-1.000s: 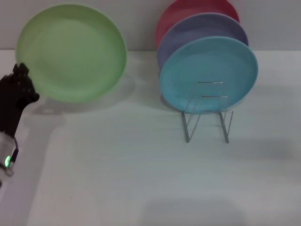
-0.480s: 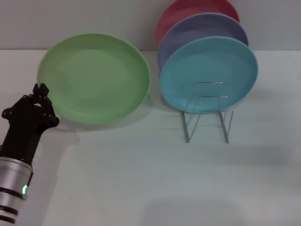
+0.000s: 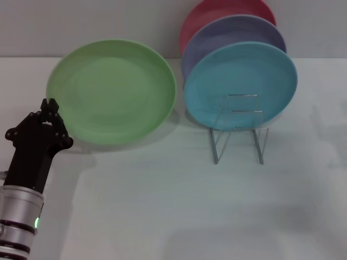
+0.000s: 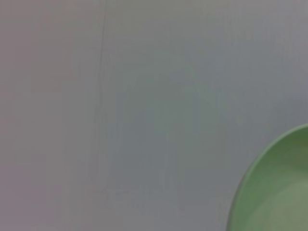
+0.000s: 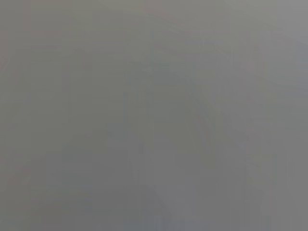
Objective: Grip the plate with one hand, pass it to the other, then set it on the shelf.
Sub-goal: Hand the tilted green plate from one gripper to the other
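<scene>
The light-green plate (image 3: 111, 89) hangs above the white table at the left, tilted with its face toward me. My left gripper (image 3: 50, 106), black on a silver wrist, is shut on the plate's lower left rim and holds it up. The plate's rim also shows in the left wrist view (image 4: 276, 192) against a grey surface. The silver wire shelf (image 3: 238, 132) stands on the table to the right of the plate, its front slots bare. My right gripper is out of view; the right wrist view shows only plain grey.
A turquoise plate (image 3: 240, 81), a lavender plate (image 3: 233, 30) and a pink-red plate (image 3: 227, 10) stand upright one behind another at the shelf's back. The green plate's right rim is close to the turquoise plate. A grey wall runs behind the white table (image 3: 162, 206).
My left gripper has carried the green plate to the right and a little lower, toward the shelf. Most of the move came early; the last half second shows only a small shift right.
</scene>
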You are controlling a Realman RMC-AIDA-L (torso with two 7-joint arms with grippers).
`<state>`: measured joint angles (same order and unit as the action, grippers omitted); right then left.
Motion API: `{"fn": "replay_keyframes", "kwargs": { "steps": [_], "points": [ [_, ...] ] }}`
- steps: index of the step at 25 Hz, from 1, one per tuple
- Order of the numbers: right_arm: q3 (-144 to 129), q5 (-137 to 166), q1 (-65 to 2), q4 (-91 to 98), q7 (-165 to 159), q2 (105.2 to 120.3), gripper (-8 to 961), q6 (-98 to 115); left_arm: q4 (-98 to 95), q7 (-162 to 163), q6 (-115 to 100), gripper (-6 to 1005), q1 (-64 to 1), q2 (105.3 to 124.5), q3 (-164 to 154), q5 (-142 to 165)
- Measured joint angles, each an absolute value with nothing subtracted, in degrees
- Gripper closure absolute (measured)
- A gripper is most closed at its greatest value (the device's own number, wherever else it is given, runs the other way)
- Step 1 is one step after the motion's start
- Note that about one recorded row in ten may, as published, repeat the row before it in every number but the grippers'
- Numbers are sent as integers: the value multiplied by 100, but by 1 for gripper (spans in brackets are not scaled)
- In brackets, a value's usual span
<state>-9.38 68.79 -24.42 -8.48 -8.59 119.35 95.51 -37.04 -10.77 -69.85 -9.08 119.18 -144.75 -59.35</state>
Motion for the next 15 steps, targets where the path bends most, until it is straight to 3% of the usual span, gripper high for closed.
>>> {"fn": "replay_keyframes", "kwargs": {
  "steps": [15],
  "points": [
    [-930, 7868, -2561, -3215, 1121, 11926, 226, 9624, -3778, -1540, -7057, 970, -772, 11918, -14634, -6063]
  ]
}}
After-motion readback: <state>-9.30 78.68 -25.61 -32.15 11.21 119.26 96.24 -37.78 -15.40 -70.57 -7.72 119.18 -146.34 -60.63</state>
